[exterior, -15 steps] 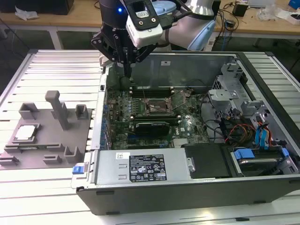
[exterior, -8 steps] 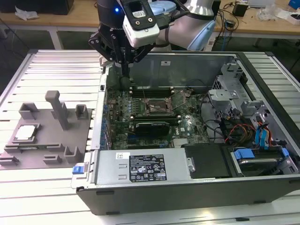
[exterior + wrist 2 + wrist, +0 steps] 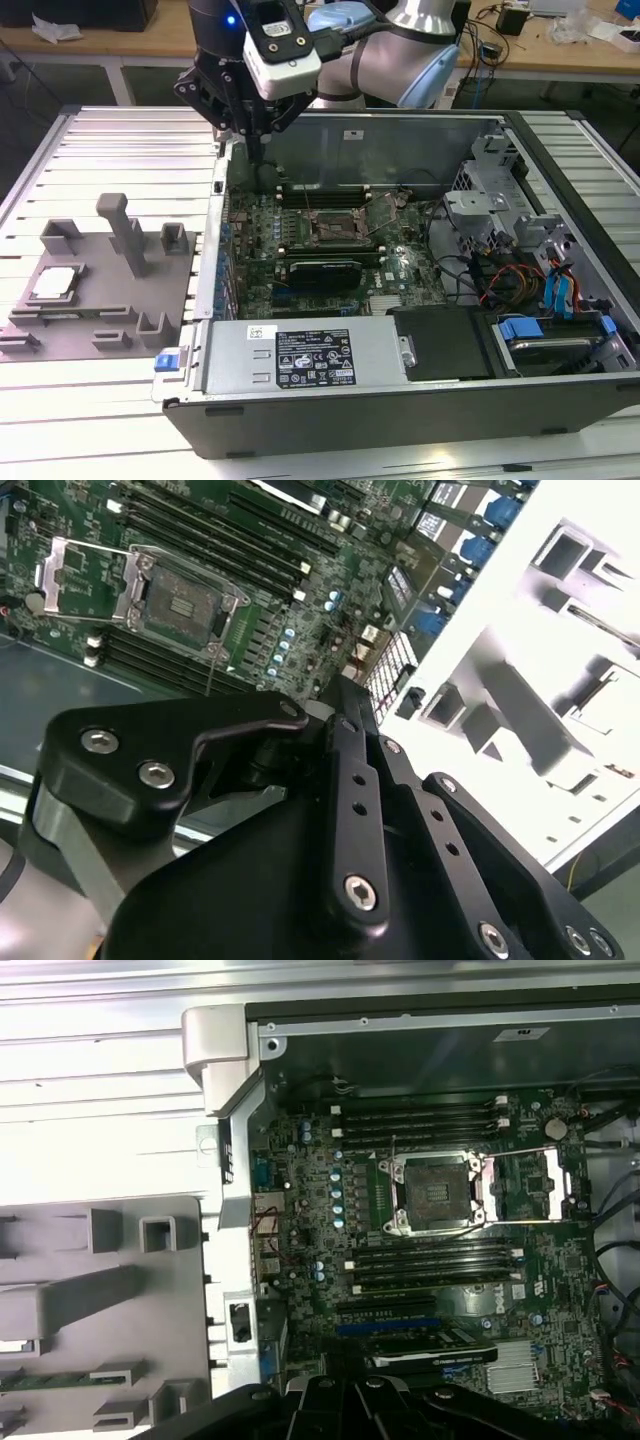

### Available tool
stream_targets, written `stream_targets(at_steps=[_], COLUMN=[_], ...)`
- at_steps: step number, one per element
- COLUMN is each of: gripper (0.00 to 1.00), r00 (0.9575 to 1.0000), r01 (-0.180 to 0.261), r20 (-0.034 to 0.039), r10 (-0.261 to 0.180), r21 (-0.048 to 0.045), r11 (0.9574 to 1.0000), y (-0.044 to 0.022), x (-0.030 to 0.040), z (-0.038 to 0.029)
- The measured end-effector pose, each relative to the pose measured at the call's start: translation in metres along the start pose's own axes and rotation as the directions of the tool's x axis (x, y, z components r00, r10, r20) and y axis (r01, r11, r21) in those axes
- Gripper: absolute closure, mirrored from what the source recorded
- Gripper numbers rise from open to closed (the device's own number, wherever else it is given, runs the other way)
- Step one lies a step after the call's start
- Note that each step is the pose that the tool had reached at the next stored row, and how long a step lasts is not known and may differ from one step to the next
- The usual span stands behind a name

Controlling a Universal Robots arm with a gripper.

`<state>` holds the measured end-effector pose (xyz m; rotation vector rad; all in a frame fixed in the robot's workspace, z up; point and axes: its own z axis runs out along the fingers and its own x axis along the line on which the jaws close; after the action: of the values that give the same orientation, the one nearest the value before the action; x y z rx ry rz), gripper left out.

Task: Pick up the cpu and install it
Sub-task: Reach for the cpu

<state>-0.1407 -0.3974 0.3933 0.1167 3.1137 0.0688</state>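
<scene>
No print can be read on the black rectangular sticker on the silver metal power-supply cover, nor on the small white sticker.

**Hidden, Clipped and Washed Out**

In the exterior view the arm runs off the picture's far edge. The cpu, on the grey fixture at the exterior view's left, is too small to show surface detail. In the second wrist view the gripper hides a little of the motherboard, and glare bleaches the fixture white. In the first wrist view the picture's edge cuts the gripper off.
</scene>
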Motion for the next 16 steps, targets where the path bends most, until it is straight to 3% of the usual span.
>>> stream_targets(at_steps=[16], gripper=[0.89], r00=[1.0000], r01=[0.000], r20=[0.0015], r10=[0.000], r21=[-0.0002], r11=[1.0000], y=[0.0001], x=[0.0313], z=[-0.0007])
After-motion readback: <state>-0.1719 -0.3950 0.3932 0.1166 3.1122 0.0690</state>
